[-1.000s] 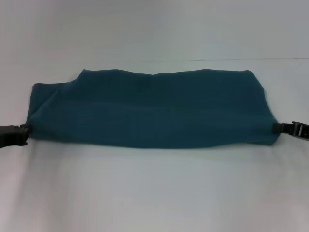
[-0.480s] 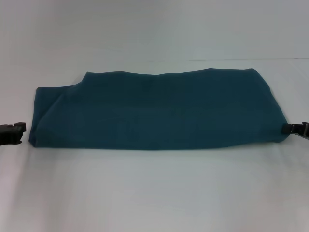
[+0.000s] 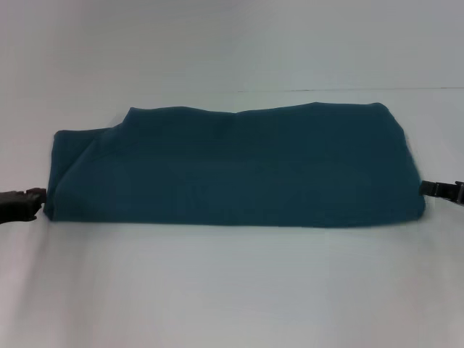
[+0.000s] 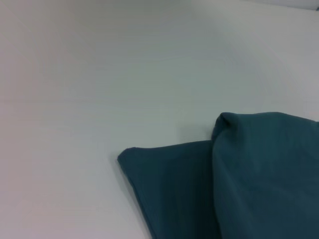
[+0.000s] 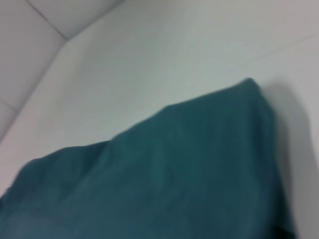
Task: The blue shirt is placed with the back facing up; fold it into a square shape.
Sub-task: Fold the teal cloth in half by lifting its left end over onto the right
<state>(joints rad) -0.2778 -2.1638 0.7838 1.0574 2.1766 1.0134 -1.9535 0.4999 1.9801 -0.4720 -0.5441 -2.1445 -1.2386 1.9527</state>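
Across the middle of the tabletop (image 3: pixel 232 290) lay the blue shirt (image 3: pixel 232 170), folded into a wide band, not yet square. Left gripper (image 3: pixel 32 203) and right gripper (image 3: pixel 435 190) sat at its ends; whether their fingers gripped was unclear.

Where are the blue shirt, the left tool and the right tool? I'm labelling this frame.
blue shirt (image 3: pixel 232 170), head view, middle of the folded cloth.
left tool (image 3: pixel 35 204), head view, tip by the shirt's left end.
right tool (image 3: pixel 429 189), head view, tip by the shirt's right end.

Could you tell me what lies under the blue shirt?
The blue shirt lies folded on the white table. Only table shows around it; whatever is beneath is covered.
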